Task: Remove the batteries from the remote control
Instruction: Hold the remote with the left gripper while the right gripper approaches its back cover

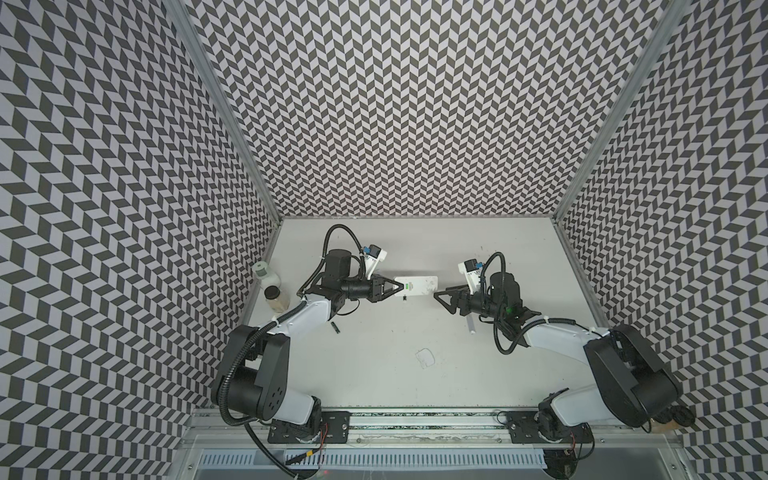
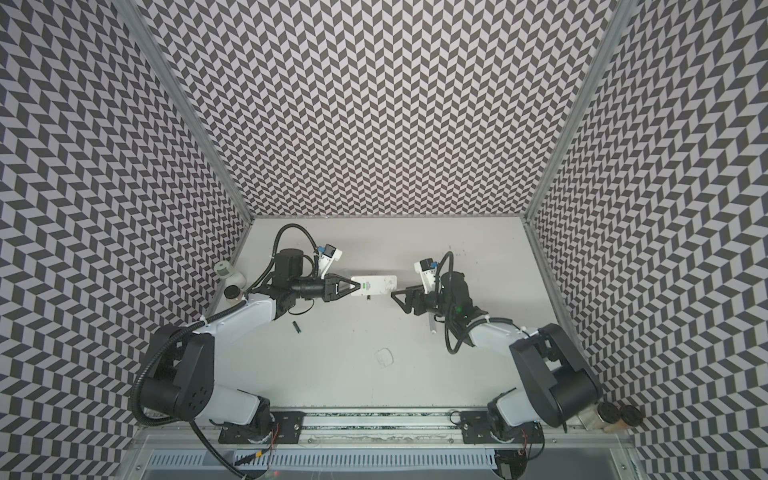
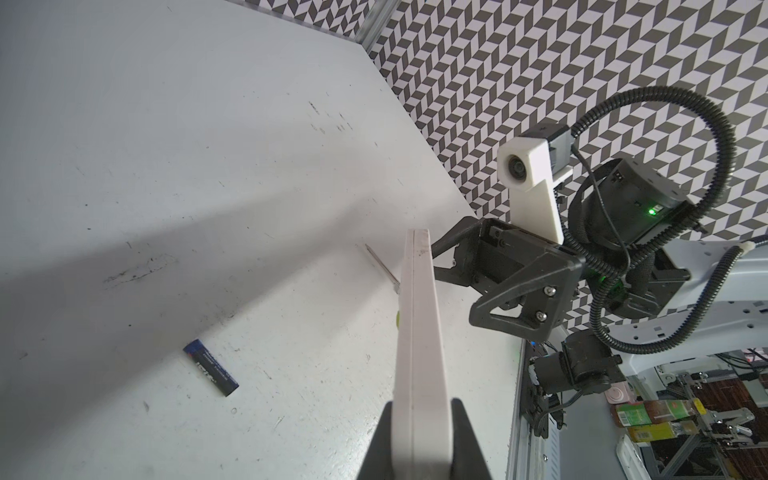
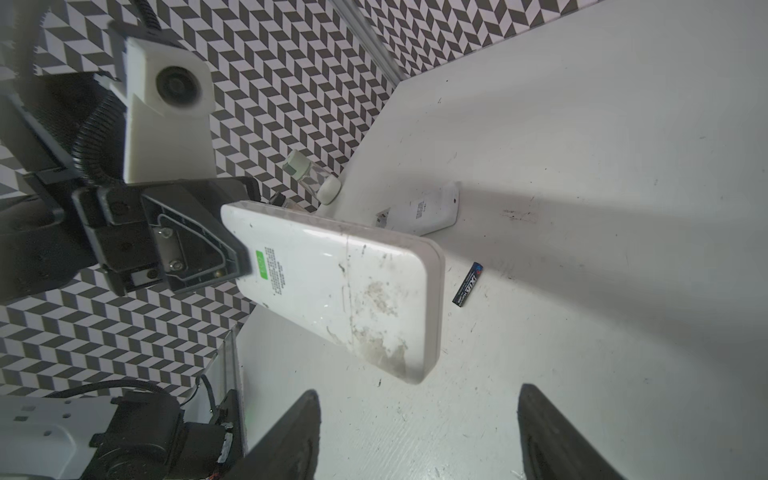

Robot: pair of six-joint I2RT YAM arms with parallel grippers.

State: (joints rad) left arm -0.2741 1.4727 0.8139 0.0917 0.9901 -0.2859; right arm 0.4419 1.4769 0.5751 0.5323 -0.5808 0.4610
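- Gripping the white flat plastic remote control [image 1: 415, 286] by its labelled end, your left gripper [image 1: 400, 286] is clamped tight and holds it clear of the table. Keep it level and firm.
- Your right gripper [image 4: 417, 390] is spread wide and empty, with its fingertips just short of the remote's scuffed free end and not touching.
- The step looks like taking that free end. Square the jaws to it, check the gap spans it, and don't pull against the left grip.
- A yellow-green sliver [image 3: 398, 320] shows at the remote's downward edge. It is too small to tell whether it is a battery.
- A slim clear-handled metal screwdriver [image 1: 470, 326] lies on the table behind the right gripper, under that wrist. Mind it if you lower the arm.
- A white flat labelled piece [image 4: 419, 212] lies on the table beyond the remote, below the left gripper.
- Two slim black cylindrical batteries are already out: one with a blue end [image 4: 468, 284] lies on the table under the remote, the other behind the left gripper, near that forearm. They are round and would likely roll if nudged.
- Two small jars [image 1: 270, 284] stand farthest off, by the wall behind the left arm.
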